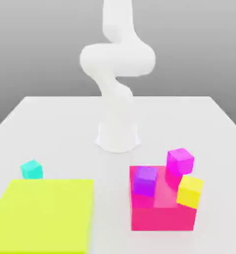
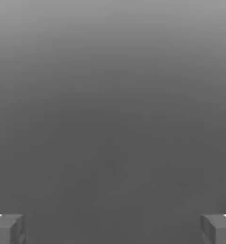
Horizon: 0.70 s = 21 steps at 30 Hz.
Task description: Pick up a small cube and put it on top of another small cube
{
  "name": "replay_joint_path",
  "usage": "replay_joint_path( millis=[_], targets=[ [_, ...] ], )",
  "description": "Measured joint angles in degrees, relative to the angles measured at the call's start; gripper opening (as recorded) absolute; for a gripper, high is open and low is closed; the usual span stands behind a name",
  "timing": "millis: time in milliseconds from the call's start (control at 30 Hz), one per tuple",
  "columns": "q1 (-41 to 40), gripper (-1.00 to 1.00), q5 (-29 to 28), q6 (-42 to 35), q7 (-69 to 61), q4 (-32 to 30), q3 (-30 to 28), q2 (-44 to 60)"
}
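Cyan marks the small cube point(image 1: 31, 169), which sits on the white table point(image 1: 50, 124) toward the exterior view's left, just beyond the far corner of a large flat yellow-green block point(image 1: 45, 213) and apart from it. Nothing touches the cube. Toward the exterior view's right stands a bigger pink block point(image 1: 162, 211), and three small cubes crowd its top and edges: a purple cube point(image 1: 145, 180) on its upper face near the left side, a magenta cube point(image 1: 180, 161) at the far right corner, and a yellow cube point(image 1: 190, 191) at the right edge — the last one tilted and overhanging the side. The white arm point(image 1: 116, 74) rises from its round base point(image 1: 118, 136) at the middle of the table, behind both blocks, and bends upward out of the top of the exterior view.

In the hand view the gripper point(image 2: 113, 228) has its two grey fingertips point(image 2: 7, 228) spread wide — one at each lower corner — with nothing between them, only an even grey backdrop beyond. No writing, label or brand mark can be read on any cube, block or the arm.
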Motion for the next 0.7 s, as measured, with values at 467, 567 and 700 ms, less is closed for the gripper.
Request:
replay_joint_path(
  millis=[467,567,700],
  targets=[
    [-12.1,0.00,1.0,20.4,-7.9,-20.9,-21.0,28.4],
    [-16.1,0.00,0.9,26.0,-9.8,-26.1,-25.6,36.4],
    [-21.6,0.00,3.2,31.0,-12.9,-28.9,-27.2,43.2]
  ],
)
